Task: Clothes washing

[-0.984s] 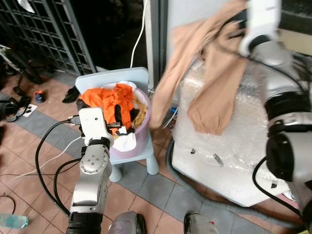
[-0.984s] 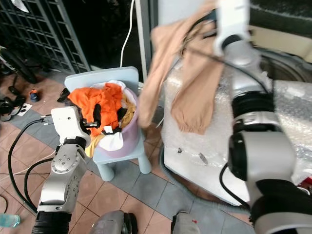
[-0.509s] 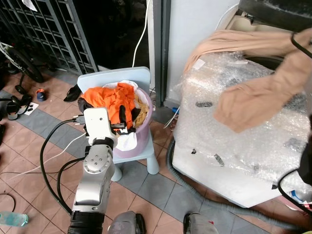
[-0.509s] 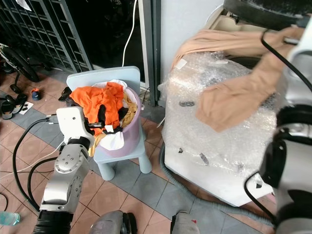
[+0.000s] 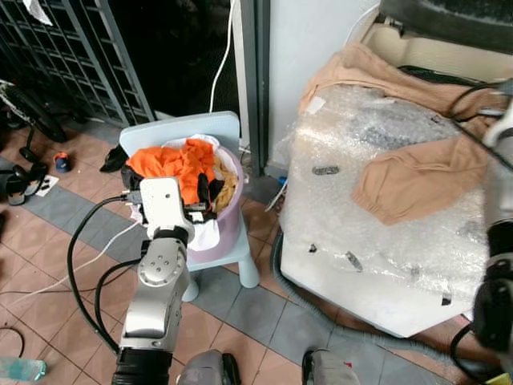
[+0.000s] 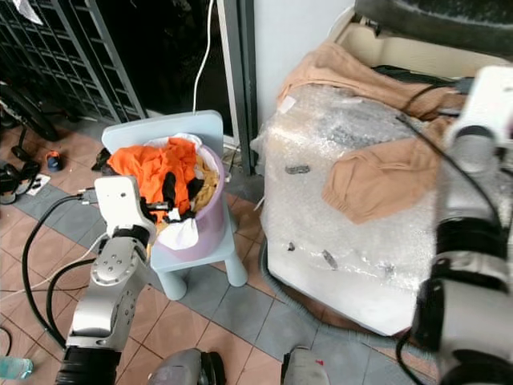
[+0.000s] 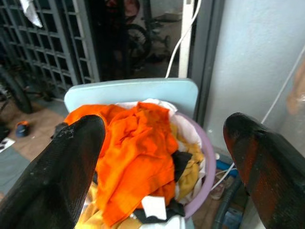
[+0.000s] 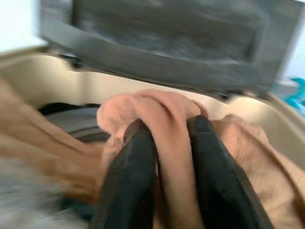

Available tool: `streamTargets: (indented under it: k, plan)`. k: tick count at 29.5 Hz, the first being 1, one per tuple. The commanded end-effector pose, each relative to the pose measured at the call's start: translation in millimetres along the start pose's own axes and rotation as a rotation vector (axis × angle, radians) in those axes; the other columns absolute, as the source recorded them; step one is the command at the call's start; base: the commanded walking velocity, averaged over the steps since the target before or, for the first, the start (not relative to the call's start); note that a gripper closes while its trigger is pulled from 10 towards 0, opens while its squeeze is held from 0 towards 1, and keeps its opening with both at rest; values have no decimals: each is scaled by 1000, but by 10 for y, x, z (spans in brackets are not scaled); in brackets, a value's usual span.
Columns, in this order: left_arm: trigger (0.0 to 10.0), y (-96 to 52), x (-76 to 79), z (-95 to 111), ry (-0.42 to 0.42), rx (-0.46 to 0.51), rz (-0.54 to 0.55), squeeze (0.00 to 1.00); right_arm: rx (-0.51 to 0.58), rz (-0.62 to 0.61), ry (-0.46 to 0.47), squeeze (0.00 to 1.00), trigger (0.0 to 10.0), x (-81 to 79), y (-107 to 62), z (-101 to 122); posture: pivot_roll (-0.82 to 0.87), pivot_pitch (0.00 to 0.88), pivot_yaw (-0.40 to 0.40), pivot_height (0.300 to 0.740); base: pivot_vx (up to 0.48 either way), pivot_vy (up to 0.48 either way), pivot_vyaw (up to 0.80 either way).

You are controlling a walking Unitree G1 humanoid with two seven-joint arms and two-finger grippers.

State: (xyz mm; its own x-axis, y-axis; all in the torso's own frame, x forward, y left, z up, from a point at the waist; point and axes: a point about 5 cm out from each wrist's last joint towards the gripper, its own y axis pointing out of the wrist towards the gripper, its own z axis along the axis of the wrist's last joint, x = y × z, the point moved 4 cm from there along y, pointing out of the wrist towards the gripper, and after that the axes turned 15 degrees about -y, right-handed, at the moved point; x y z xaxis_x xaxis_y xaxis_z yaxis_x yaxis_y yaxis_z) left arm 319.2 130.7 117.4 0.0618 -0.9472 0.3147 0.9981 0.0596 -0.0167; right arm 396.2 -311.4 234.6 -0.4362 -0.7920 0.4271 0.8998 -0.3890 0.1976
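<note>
Dark metal grille gate (image 5: 72, 56) at left. White cable (image 5: 222, 56) hanging by grey door frame (image 5: 258, 80). Grey corrugated hose (image 5: 337, 333) on terracotta tiled floor (image 5: 40, 265). Black sandals (image 5: 20, 178) near gate.

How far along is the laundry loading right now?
In hand: the right gripper is shut on the tan garment, part draped over the bubble-wrapped washing machine, part over its open tub. Left: the lilac basket on the chair holds the orange garment and more; the open left gripper faces it.
</note>
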Motion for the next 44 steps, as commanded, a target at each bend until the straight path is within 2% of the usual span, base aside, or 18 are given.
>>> streamTargets:
  k: [1, 4, 8, 14, 17, 20, 21, 22, 24, 25, 27, 28, 30, 31, 32, 33, 38, 44]
  plan:
    - [10000, -31, -23, -29, -2, -7, 13, 0, 92, 77, 40, 1000, 10000, -138, -83, 174, -73, 56, 85, 740, 0, 0, 0]
    - [10000, -49, -37, -38, 1, -9, 16, 0, 146, 130, 11, 1000, 10000, -232, -228, 208, -76, 57, 83, 740, 0, 0, 0]
    - [10000, -80, -45, -67, 0, -21, 19, 0, 145, 215, -27, 1000, 10000, -416, -700, 14, -82, 67, 84, 740, 0, 0, 0]
    - [10000, -101, -17, -95, 0, -38, 7, 0, 120, 241, -22, 1000, 10000, -529, -1016, -46, -90, 87, 97, 740, 0, 0, 0]
    - [10000, -103, -18, -97, 1, -39, 6, 0, 122, 244, -28, 992, 10000, -531, -1043, -37, -90, 87, 97, 740, 0, 0, 0]
    - [10000, -120, -28, -102, 2, -43, 9, 0, 178, 201, -166, 788, 10000, -449, -1164, 20, -90, 97, 94, 740, 0, 0, 0]
    - [10000, -120, -28, -102, 2, -43, 9, 0, 178, 201, -166, 788, 10000, -449, -1164, 20, -90, 97, 94, 740, 0, 0, 0]
    - [10000, -129, -31, -110, 2, -47, 11, 0, 185, 139, -229, 773, 10000, -343, -1164, 42, -90, 99, 93, 740, 0, 0, 0]
    - [10000, -132, -32, -113, 2, -48, 12, 0, 177, 102, -253, 753, 10000, -284, -1140, 38, -91, 100, 93, 740, 0, 0, 0]
    - [10000, -134, -32, -114, 2, -49, 12, 0, 170, 83, -269, 651, 10000, -249, -1126, 39, -90, 100, 93, 740, 0, 0, 0]
    - [10000, -135, -32, -116, 2, -50, 13, 0, 165, 72, -289, 608, 10000, -232, -1107, 34, -89, 100, 93, 740, 0, 0, 0]
    - [10000, -136, -31, -117, 2, -50, 13, 0, 142, 76, -288, 537, 10000, -240, -1089, -4, -88, 100, 94, 740, 0, 0, 0]
    - [10000, -137, -30, -117, 2, -51, 13, 0, 110, 90, -276, 525, 10000, -266, -1082, -54, -88, 100, 94, 740, 0, 0, 0]
    - [10000, -136, -27, -117, 2, -51, 12, 0, 62, 97, -256, 341, 10000, -286, -1078, -134, -86, 99, 93, 740, 0, 0, 0]
    - [10000, -135, -25, -117, 2, -52, 12, 0, 4, 129, -215, 165, 0, -355, -1094, -236, -86, 99, 93, 740, 0, 0, 0]
    - [10000, -135, -25, -118, 2, -52, 12, 0, -34, 158, -188, 0, 0, -419, -1113, -303, -86, 99, 93, 740, 0, 0, 0]
    - [10000, -130, -27, -111, 2, -52, 19, 0, -97, 237, -99, 0, 0, -630, -1154, -359, -79, 100, 86, 740, 0, 0, 0]
    - [10000, -122, -32, -112, 5, -53, 23, 0, -139, 279, -27, 0, 0, -728, -1146, -384, -72, 95, 83, 740, 0, 0, 0]
